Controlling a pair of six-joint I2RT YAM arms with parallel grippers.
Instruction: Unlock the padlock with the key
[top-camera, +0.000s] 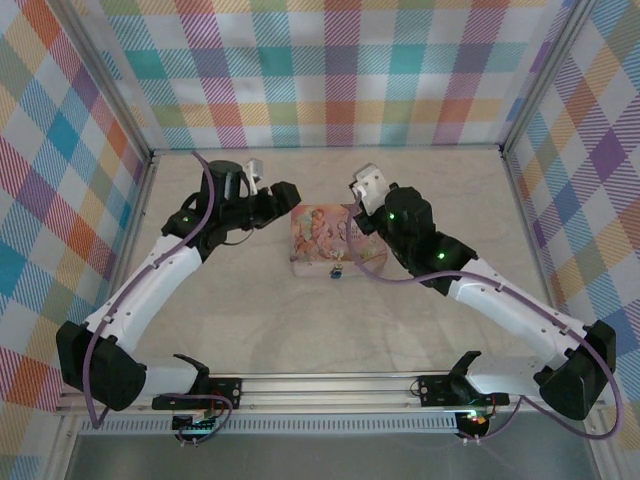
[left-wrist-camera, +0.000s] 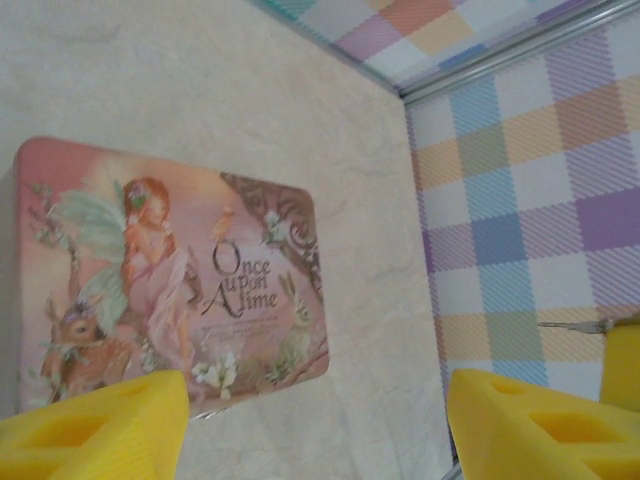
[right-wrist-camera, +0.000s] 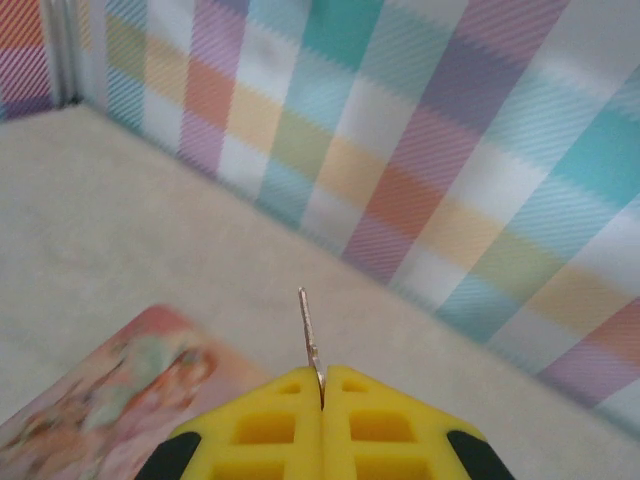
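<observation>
Closest to us, at the bottom of the right wrist view, the right gripper (right-wrist-camera: 322, 388) shows its yellow jaws, moulded with hollows. They are pressed together and pinch a thin silver metal key (right-wrist-camera: 308, 335). The key's blade stands up out of the seam between the jaws, tilted slightly left. Below and to its left we see one rounded corner of a flat pink tin box (right-wrist-camera: 110, 400) printed with a fairy picture. It is blurred and lies on the pale beige marbled worktop (right-wrist-camera: 130, 200). A pastel plaid wall (right-wrist-camera: 450, 150) rises behind.

In the left wrist view, the left gripper (left-wrist-camera: 315, 430) has its yellow jaws spread wide, one at each lower corner, holding nothing. Beyond them lies the pink box (left-wrist-camera: 170, 270). Its lid reads "Once upon A time" beside a winged fairy, a fawn and a rabbit.

From overhead, we see the box (top-camera: 325, 238) near the middle of the worktop. The black-and-white left arm (top-camera: 150, 280) and right arm (top-camera: 500, 300) reach inward from the near edge. The left arm ends just beside the box's far left corner, and the right arm ends over its right side.

The tiny blue padlock (top-camera: 338, 267) sits at the middle of the box's near edge, touching it. It is too small for us to tell whether its shackle is closed.
</observation>
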